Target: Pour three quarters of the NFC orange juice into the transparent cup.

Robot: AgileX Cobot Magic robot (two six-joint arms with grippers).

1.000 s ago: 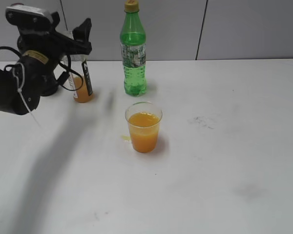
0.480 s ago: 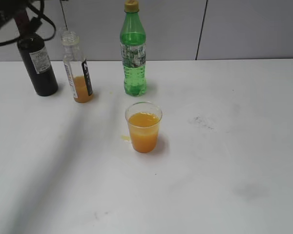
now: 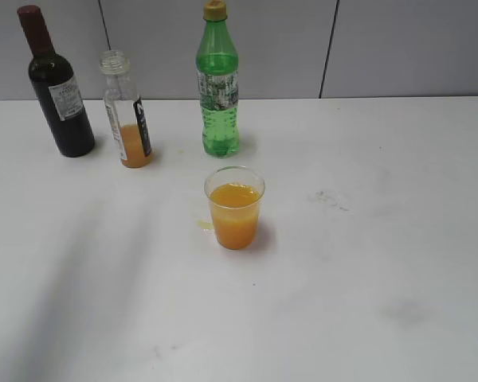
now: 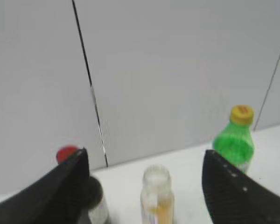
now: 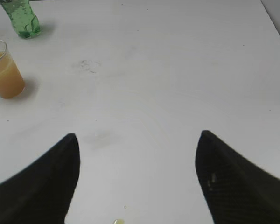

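The NFC orange juice bottle (image 3: 127,111) stands upright and uncapped at the back left of the table, with a little juice left at its bottom. It also shows between the open jaws in the left wrist view (image 4: 157,196). The transparent cup (image 3: 235,207) stands mid-table, well over half full of orange juice; it also shows in the right wrist view (image 5: 4,70). My left gripper (image 4: 144,163) is open and empty, raised in front of the bottle, out of the exterior view. My right gripper (image 5: 137,140) is open and empty over bare table.
A dark wine bottle with a red cap (image 3: 56,95) stands left of the juice bottle. A green bottle with a yellow cap (image 3: 217,87) stands behind the cup. A small juice drop (image 3: 205,225) lies left of the cup. Grey wall panels rise behind the table.
My left arm has drawn back up and to the left, out of the exterior view. The juice bottle stays standing where it was. The wine bottle is uncovered.
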